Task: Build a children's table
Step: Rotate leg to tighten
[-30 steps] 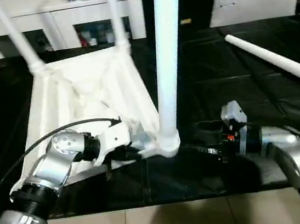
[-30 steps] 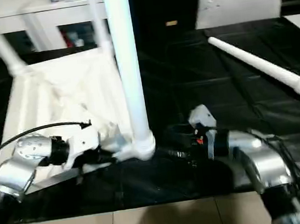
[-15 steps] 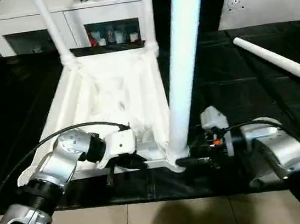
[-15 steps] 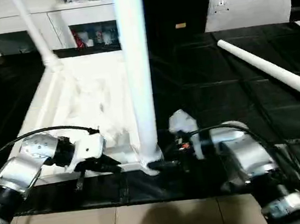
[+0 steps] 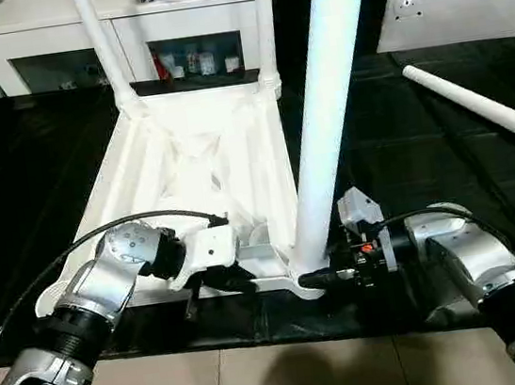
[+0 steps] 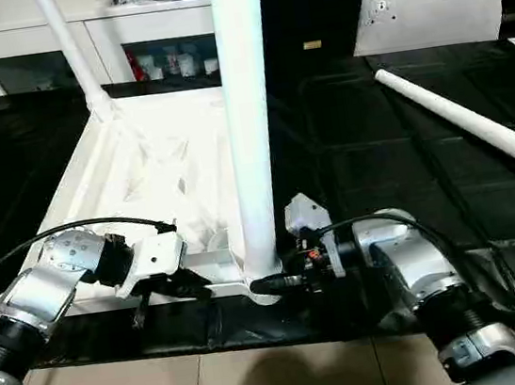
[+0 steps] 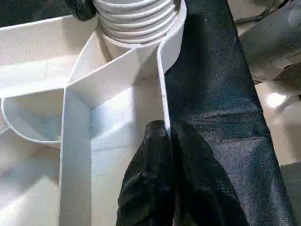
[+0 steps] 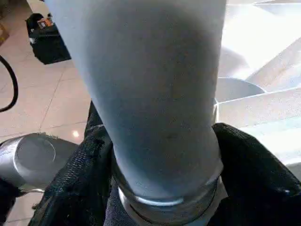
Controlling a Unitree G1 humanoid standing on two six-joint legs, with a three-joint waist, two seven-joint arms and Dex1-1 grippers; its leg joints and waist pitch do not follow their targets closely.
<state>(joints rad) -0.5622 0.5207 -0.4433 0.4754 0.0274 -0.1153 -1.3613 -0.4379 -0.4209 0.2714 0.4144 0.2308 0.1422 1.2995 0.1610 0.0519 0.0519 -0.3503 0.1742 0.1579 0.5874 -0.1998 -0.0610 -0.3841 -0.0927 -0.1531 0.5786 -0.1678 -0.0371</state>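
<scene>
Our right gripper (image 8: 164,179) straddles the base of the near leg (image 5: 324,117), a black finger (image 8: 75,179) on each side of the tube just above its threaded collar, pressed against it as far as we can see. Our left gripper (image 7: 164,136) is clenched on the thin side wall of the tabletop (image 5: 201,157), pinching the rim close to the corner socket (image 7: 141,21) that takes this leg.

The children's table lies upside down on the black work table (image 5: 402,135), ribbed underside up. Two far legs (image 6: 68,51) stand in their sockets, the near leg rises upright from the near right corner, and a fourth leg (image 6: 461,118) lies loose well off to the right, near a white chair back. A white cabinet (image 5: 37,32) stands behind.

We judge the step in hand to be seating this third leg. To do it well, we keep the left pinch firm so the top cannot spin or slide, hold the leg square to the socket, and turn low on the tube so the threads run true rather than cross. Leaning on the tall leg could lever the corner up.
</scene>
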